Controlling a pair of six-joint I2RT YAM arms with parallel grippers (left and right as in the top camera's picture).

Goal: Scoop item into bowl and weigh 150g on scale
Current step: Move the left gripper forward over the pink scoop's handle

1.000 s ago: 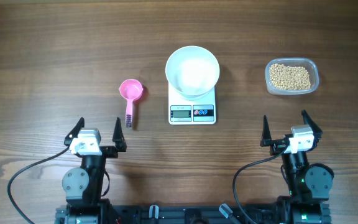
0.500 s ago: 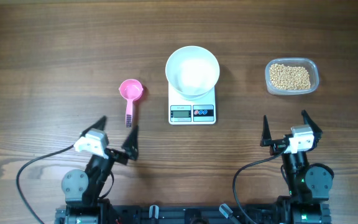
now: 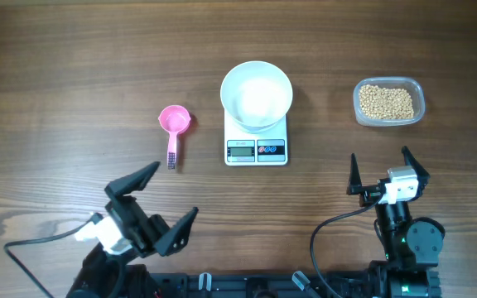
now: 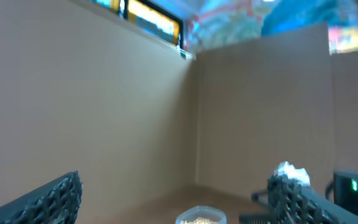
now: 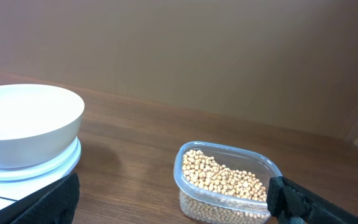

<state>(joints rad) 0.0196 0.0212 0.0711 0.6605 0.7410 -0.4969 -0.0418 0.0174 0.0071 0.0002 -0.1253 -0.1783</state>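
Since a moment ago the left arm has swung back and tipped over, so the left tool [image 3: 176,188] now sits nearer the front edge and points off to the right. Its fingers are spread wide, with nothing between them. The right tool [image 3: 379,156] has not moved, and it is spread wide and empty too. The beans [image 3: 386,101] lie in a clear tub [image 3: 421,106] on the worktop [image 3: 56,74], well to the right of the bowl [image 3: 257,93], which stands on the scale [image 3: 257,151]. The beans are small, hard and round, so they will likely roll and spill, and they cannot be pinched. The pink scoop [image 3: 173,132], left of the scale, looks light and stiff. Its thin handle is the best place to hold. Its long side runs back to front, cup at the back, handle pointing at the robot.
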